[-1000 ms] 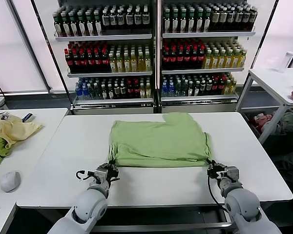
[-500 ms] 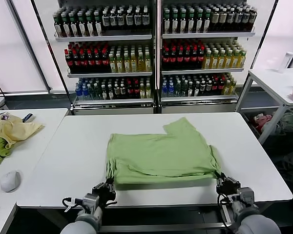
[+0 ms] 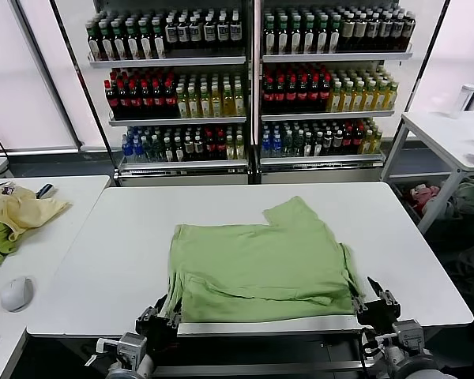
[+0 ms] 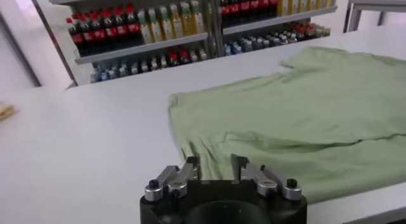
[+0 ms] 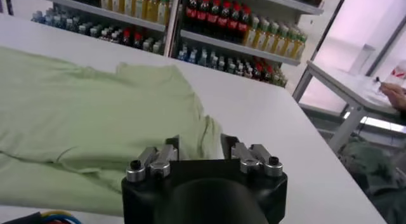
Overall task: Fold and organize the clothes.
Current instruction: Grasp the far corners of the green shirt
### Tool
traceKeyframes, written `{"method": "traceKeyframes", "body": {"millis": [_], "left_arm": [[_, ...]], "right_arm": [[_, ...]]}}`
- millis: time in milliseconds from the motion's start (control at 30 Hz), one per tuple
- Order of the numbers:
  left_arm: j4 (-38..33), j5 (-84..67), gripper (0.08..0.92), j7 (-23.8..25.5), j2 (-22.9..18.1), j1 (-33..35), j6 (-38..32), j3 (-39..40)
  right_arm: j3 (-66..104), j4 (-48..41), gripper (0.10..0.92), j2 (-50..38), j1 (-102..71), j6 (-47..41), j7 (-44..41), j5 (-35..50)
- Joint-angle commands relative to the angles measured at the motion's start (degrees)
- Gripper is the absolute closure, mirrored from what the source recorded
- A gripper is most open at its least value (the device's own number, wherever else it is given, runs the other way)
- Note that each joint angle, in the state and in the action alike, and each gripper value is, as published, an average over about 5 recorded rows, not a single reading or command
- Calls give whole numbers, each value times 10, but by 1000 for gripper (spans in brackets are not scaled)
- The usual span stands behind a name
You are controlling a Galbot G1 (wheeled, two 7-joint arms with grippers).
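Left claw at the near edge of the white desk, fingers apart, gripping nothing. Right claw at the same edge, fingers apart, empty. Between them lies the light green cotton shirt, folded flat, near hem beside both claws. Behind the desk: shelves of bottled drinks. Crumpled pale yellow cloth on the side desk to the left.

My left gripper sits low at about seven o'clock of the head view, at the near table edge, fingers parted with the shirt's edge loose between them. My right gripper sits at about five o'clock, likewise at the near edge, jaws apart and empty. Both wrists point forward, away from my body.
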Motion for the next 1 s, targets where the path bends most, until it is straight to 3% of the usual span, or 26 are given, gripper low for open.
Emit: {"method": "traceKeyframes", "body": {"millis": [33, 167, 367, 700, 1000], "left_arm": [[75, -38, 440, -5, 13, -108, -16, -3], [142, -74, 319, -6, 23, -202, -17, 20], [245, -114, 189, -6, 27, -332, -18, 68], [441, -128, 177, -6, -17, -486, -21, 130], [554, -111, 177, -7, -53, -540, -16, 149]], "right_arm": [[-71, -80, 282, -15, 166, 3, 23, 23], [-140, -162, 213, -9, 281, -10, 30, 44], [-200, -284, 203, 13, 420, -23, 35, 87], [-266, -475, 203, 62, 562, -27, 17, 99], [-290, -634, 203, 117, 652, -16, -5, 67]]}}
